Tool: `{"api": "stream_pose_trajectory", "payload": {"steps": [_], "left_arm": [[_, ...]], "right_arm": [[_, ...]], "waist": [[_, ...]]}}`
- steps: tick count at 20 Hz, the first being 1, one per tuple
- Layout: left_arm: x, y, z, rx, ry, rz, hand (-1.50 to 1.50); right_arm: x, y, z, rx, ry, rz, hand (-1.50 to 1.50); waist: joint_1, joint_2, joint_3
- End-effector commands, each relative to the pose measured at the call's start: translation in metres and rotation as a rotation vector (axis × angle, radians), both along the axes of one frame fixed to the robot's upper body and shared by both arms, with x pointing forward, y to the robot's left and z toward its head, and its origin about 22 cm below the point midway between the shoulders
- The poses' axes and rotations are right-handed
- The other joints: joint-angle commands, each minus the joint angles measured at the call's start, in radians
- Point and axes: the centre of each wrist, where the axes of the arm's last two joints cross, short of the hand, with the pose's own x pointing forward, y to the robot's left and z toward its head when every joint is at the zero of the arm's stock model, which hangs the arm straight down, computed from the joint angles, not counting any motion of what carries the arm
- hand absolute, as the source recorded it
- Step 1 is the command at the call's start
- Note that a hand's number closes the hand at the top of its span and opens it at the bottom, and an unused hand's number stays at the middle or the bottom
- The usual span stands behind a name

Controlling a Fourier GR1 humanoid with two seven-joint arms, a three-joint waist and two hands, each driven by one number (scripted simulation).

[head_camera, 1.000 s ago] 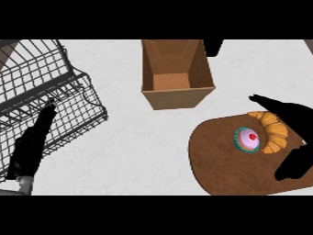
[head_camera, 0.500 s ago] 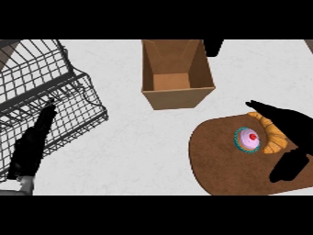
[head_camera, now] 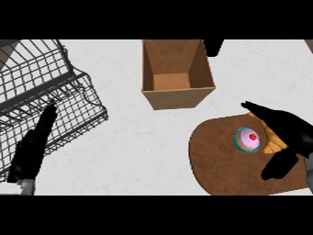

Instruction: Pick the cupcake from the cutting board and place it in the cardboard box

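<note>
A cupcake with pink frosting, a red dot on top and a teal wrapper sits on the round brown cutting board at the lower right. My right hand is around it, fingers reaching past its far side and thumb low on its near right, still spread and not closed on it. An orange-brown pastry lies partly hidden under that hand. The open cardboard box stands at the top centre, nothing inside. My left hand rests open at the lower left, fingers straight.
A black wire dish rack fills the left side, with my left hand lying over its lower edge. A dark object shows behind the box's right rim. White counter lies between the box and the board.
My right hand has shifted a little lower and closer round the cupcake. The cupcake, the box and my left hand have stayed in place.
</note>
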Motion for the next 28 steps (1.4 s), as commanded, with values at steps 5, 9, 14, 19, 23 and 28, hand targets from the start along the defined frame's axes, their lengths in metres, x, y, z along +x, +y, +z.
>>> {"api": "stream_pose_trajectory", "payload": {"steps": [5, 9, 14, 19, 23, 28], "left_arm": [[0.006, 0.008, -0.002, -0.011, 0.004, 0.009, 0.00], [0.022, -0.024, 0.005, -0.001, -0.005, -0.003, 0.00], [0.000, -0.003, 0.002, 0.005, 0.004, -0.001, 0.00], [0.006, 0.023, -0.008, -0.003, 0.006, -0.004, 0.00], [0.013, -0.016, 0.004, 0.002, -0.001, 0.000, 0.00], [-0.003, 0.006, 0.002, 0.000, 0.011, 0.012, 0.00]], "right_arm": [[-0.009, -0.002, -0.004, 0.033, -0.013, 0.001, -1.50], [0.008, 0.012, -0.018, 0.007, 0.015, 0.005, -1.50], [0.006, 0.008, -0.036, -0.033, 0.027, 0.023, -1.50], [0.008, 0.001, -0.038, 0.008, 0.059, 0.012, -1.50], [0.010, 0.005, -0.042, -0.016, -0.014, 0.035, 1.50], [0.006, 0.004, -0.046, -0.109, -0.186, 0.024, 1.50]], "waist": [[-0.003, 0.000, -0.001], [-0.002, 0.001, -0.001], [0.001, 0.001, -0.001], [0.000, 0.001, -0.001], [-0.001, 0.001, -0.001], [0.003, 0.000, -0.001]]}}
